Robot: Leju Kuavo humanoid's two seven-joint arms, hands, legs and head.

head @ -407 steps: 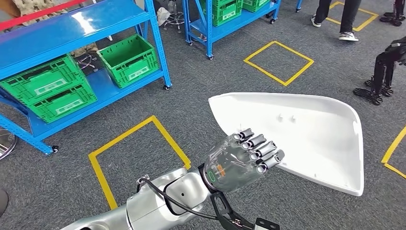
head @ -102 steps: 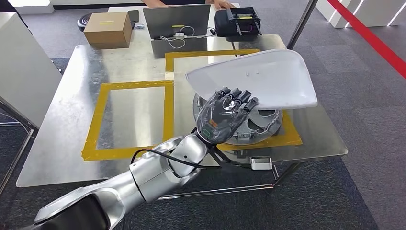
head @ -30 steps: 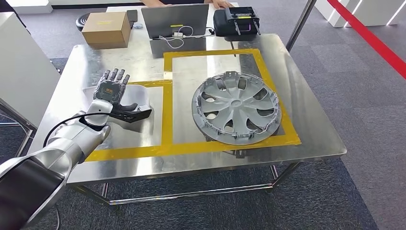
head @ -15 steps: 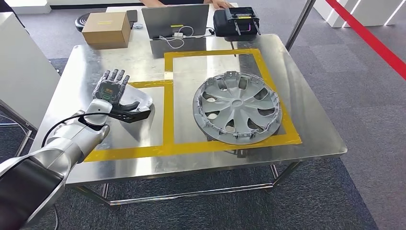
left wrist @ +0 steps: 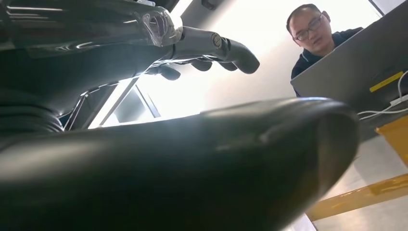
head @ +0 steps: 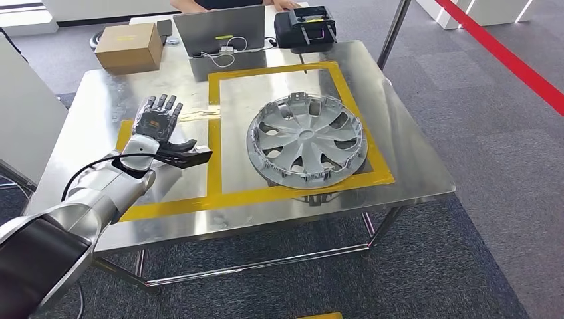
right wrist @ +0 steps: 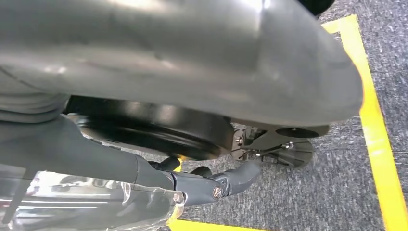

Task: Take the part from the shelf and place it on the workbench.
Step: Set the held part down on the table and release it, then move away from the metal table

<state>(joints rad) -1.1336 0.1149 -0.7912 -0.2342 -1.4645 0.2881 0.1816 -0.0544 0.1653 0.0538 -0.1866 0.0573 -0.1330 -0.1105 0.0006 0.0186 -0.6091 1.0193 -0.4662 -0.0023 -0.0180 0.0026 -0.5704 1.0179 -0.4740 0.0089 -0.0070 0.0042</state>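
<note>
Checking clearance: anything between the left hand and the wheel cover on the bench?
Head view: between the left hand and the wheel cover lies bare steel tabletop crossed by one strip of yellow tape. Nothing else.

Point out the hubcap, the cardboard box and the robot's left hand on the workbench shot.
hubcap point(head: 306, 141): head view, on its centre hub.
cardboard box point(head: 128, 46): head view, on its top face.
left hand point(head: 154, 124): head view, on the back of the hand.

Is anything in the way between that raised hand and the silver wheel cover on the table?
Nothing visible stands between them. The left hand is held up with its fingers spread over the left side of the table. Only a flat strip of yellow tape lies between it and the wheel cover.
</note>
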